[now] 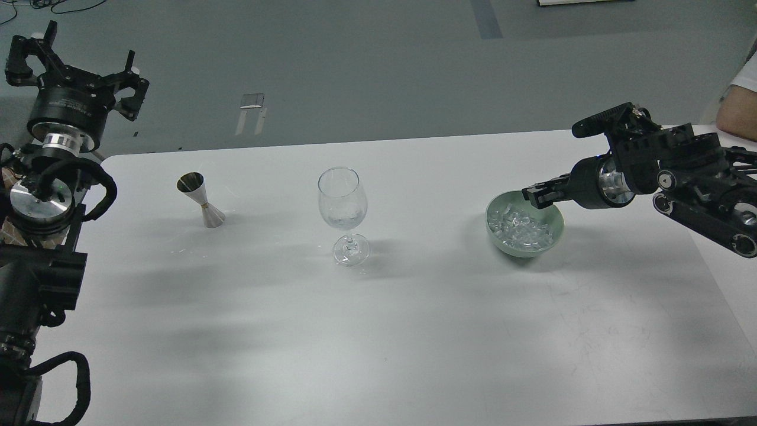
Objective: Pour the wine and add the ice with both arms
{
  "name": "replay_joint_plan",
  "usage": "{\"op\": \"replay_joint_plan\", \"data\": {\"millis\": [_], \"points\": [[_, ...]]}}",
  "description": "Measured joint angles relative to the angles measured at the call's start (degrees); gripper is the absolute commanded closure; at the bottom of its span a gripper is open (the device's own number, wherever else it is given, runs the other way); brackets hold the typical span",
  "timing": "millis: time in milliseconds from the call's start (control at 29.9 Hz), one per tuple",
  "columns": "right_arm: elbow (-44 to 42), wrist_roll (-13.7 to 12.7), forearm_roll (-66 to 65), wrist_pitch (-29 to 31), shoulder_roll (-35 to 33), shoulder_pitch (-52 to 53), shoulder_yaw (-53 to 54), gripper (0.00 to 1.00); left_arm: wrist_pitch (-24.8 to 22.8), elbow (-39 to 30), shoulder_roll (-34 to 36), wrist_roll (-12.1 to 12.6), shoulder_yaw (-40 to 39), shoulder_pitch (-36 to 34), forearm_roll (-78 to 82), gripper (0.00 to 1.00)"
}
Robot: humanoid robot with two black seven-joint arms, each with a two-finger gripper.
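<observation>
A clear wine glass (343, 204) stands mid-table with a little colourless wine (342, 220) low in its bowl. A pale green bowl (494, 236) to its right holds several clear ice cubes (523, 232). My right gripper (534, 196) hovers just above the bowl's far right rim, its fingers drawn together; I cannot make out a cube between them. A steel jigger (201, 199) stands to the left of the glass. My left gripper (75, 66) is raised off the table's far left corner, open and empty.
The white table (378, 331) has its far edge just behind the objects. A second table and a person's arm (736, 111) are at the far right. My left arm's body fills the left edge.
</observation>
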Motion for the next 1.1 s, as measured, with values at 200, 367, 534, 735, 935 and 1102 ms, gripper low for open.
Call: {"op": "replay_joint_plan", "data": {"millis": [200,367,534,735,935,1102], "points": [[0.2,0.1,0.0,0.0,-0.4,0.0,4.4,0.99,0.0,0.0,-0.1,0.0,0.1,0.0,0.0,0.02],[1.5,0.1,0.0,0.0,-0.4,-0.7,9.0,1.0,0.0,0.0,-0.2,0.0,0.4,0.0,0.0,0.02],[3.7,0.1,0.0,0.0,-0.3,-0.9,13.3,1.0,0.0,0.1,-0.2,0.0,0.6,0.1,0.0,0.02],[7.7,0.0,0.0,0.0,1.8,-0.9,18.4,1.0,0.2,0.1,-0.3,0.0,0.6,0.0,0.0,0.02],[9.4,-0.4,-0.2,0.0,7.7,0.0,20.7,1.0,0.9,0.0,0.2,0.0,0.3,-0.1,0.0,0.02],[9.3,-0.8,-0.4,0.0,14.7,1.2,20.8,1.0,1.3,-0.4,0.5,0.0,0.2,0.0,0.1,0.02]]}}
